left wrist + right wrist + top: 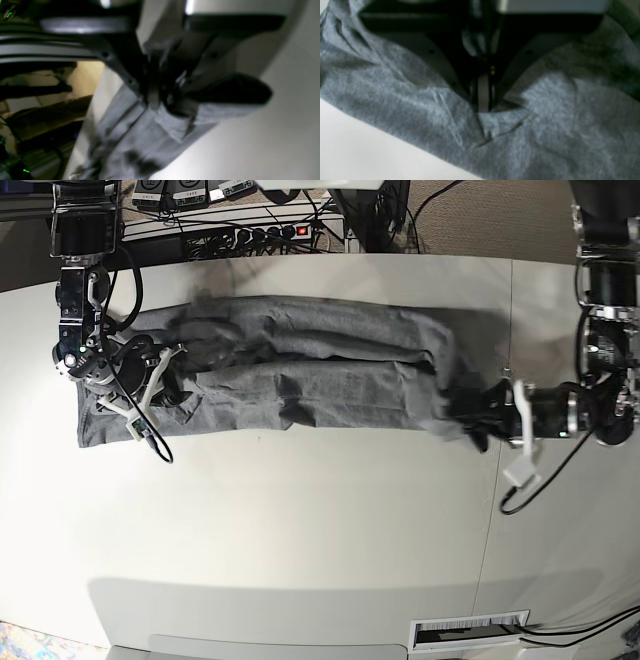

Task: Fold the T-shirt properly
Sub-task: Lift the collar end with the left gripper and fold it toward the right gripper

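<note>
— Both grippers had cloth, then?
— Yes. Over at nine o'clock the right gripper (172, 385) was pinched tight on the T-shirt (300, 370), which lay stretched in a long band across the table (300, 520). At three o'clock the left gripper (472, 423) was clamped on its other end.

The base view looks straight down from high above the white worktop (300, 520), taking in both arms and the whole T-shirt (300, 370). Each wrist view sits close behind its own gripper, looking along it at the grey cloth; the left gripper (160, 100) and right gripper (483, 105) fill their frames, both blurred
</note>
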Tool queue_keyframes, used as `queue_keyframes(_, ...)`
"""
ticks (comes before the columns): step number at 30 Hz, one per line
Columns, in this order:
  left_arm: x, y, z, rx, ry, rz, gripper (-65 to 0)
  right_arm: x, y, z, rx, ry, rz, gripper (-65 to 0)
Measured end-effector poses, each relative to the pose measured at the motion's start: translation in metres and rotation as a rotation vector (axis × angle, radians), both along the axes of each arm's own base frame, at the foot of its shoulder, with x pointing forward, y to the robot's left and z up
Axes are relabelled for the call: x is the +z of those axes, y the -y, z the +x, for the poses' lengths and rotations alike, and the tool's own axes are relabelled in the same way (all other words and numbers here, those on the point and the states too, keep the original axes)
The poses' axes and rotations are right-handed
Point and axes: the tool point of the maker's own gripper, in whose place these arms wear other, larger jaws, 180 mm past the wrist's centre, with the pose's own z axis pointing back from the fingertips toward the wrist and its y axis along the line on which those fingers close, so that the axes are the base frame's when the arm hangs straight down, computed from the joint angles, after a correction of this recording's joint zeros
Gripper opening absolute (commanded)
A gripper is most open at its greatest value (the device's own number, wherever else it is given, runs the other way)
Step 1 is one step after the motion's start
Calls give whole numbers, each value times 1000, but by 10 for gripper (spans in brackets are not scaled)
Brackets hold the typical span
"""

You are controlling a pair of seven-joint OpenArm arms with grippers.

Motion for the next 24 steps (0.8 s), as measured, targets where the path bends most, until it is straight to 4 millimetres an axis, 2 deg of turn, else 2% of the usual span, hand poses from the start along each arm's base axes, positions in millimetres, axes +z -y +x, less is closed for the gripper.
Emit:
queue_keyframes(3,10,26,-11,-48,44,-44,-650,0,0,0,3,0,0,-650)
queue_keyframes(6,8,49,-23,-70,37,-95,-650,0,0,0,2,-2,-2,-650)
queue_keyframes(13,7,89,-35,-74,1,-228,-650,0,0,0,2,-2,-2,-650)
queue_keyframes(19,20,116,-34,-77,12,-322,-650,0,0,0,3,-2,-1,-650)
queue_keyframes(23,37,131,-25,-32,37,-431,-650,0,0,0,3,-2,-1,-650)
queue_keyframes(24,35,135,-23,-24,33,-435,-650,0,0,0,3,-2,-1,-650)
